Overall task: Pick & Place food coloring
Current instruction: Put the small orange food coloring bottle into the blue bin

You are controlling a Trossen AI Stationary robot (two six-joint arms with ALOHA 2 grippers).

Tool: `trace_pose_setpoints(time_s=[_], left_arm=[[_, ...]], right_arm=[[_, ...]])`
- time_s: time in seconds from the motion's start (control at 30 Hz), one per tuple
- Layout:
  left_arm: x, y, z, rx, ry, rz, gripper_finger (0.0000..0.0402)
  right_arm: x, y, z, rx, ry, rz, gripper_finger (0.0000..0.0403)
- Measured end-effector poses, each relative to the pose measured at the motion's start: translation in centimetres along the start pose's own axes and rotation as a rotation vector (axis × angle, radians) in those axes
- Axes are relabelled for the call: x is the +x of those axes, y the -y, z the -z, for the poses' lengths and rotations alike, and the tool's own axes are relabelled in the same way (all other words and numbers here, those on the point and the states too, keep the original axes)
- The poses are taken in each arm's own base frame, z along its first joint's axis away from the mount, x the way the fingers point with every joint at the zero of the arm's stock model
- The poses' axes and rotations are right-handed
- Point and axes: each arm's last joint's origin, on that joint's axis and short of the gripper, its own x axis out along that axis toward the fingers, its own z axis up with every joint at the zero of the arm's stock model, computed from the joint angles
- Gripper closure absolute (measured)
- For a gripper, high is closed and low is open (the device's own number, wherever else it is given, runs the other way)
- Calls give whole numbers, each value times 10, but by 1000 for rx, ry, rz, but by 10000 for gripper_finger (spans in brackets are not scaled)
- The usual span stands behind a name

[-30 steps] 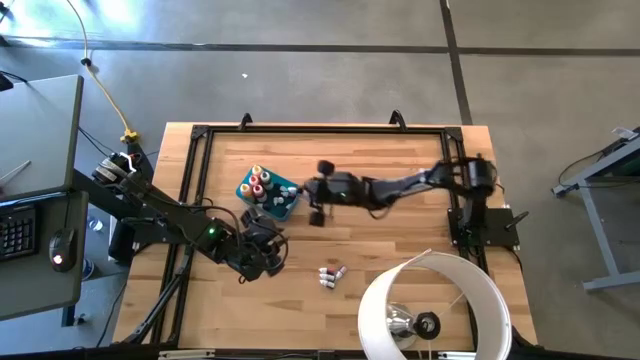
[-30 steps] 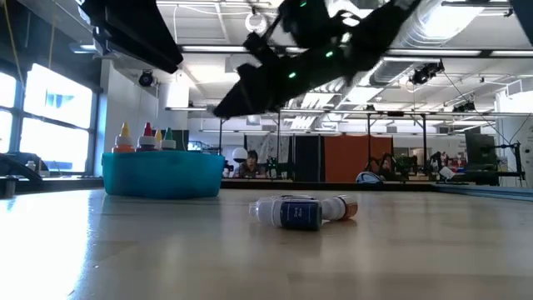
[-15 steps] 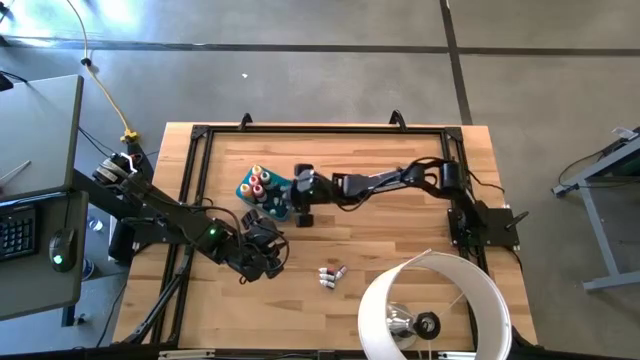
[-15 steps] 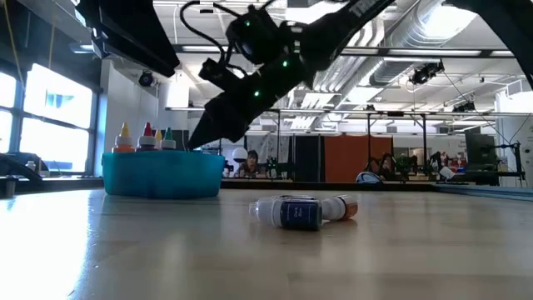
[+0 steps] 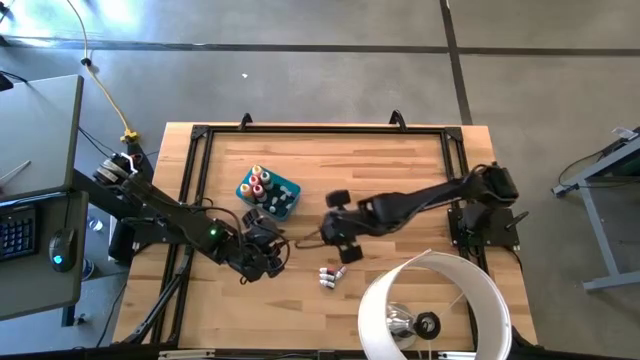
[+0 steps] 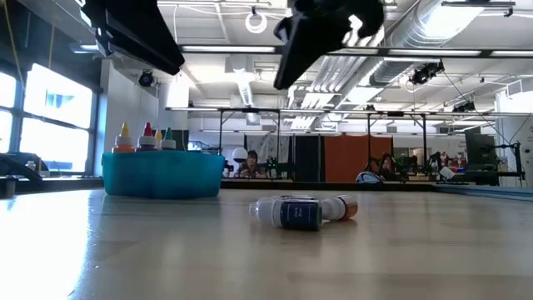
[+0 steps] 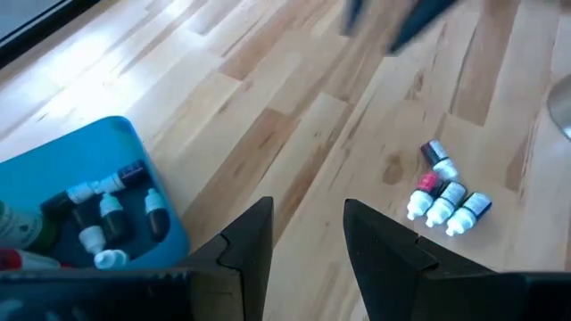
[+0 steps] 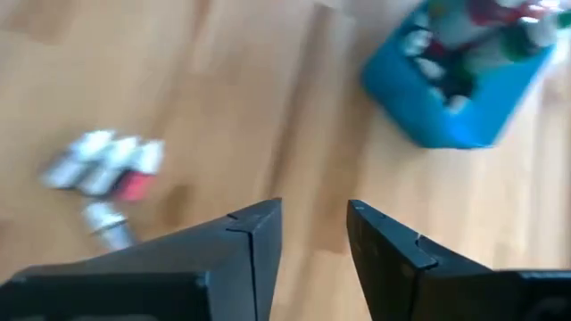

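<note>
Right gripper: held above the wooden table, between the teal bin and the loose bottles; its fingers are seen parted by a narrow gap, with nothing between them. In the low view it hangs high over the tabletop as a dark shape.

Left gripper: parked over the table's near-left part, just in front of the teal bin; its fingers are seen apart, with bare wood showing in the gap and nothing held.

Food coloring in the bin: several small squeeze bottles are stood upright in the teal bin, with orange, red, yellow and green caps visible over the rim in the low view. Darker bottles are seen lying in the bin's near end.

Food coloring on the table: a small cluster of bottles is lying on its side on the bare wood, well apart from the bin and near the table's front edge. Four are counted from the left wrist: three with white caps side by side and one dark one set slightly apart. In the low view a dark-labelled bottle is at the front of the cluster.

Lamp shade: a white round shade is seen at the front right edge of the table.
</note>
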Motion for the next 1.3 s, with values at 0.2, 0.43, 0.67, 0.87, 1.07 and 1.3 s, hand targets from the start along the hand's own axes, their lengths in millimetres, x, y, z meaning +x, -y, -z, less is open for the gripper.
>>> trace_pose_setpoints(time_s=[0.2,0.43,0.67,0.87,1.07,1.3], left_arm=[[14,15,5,91,7,41,266],[42,46,12,193,99,138,266],[64,66,23,255,155,205,266],[66,69,21,237,190,213,266],[65,70,20,223,202,226,266],[66,70,21,236,191,223,266]], right_arm=[[-4,-40,39,-4,90,-84,284],[15,-77,92,21,507,-224,282],[38,-88,139,48,747,-275,250],[64,-91,139,31,656,-283,208],[89,-86,130,38,527,-286,202],[110,-80,127,28,440,-369,203]])
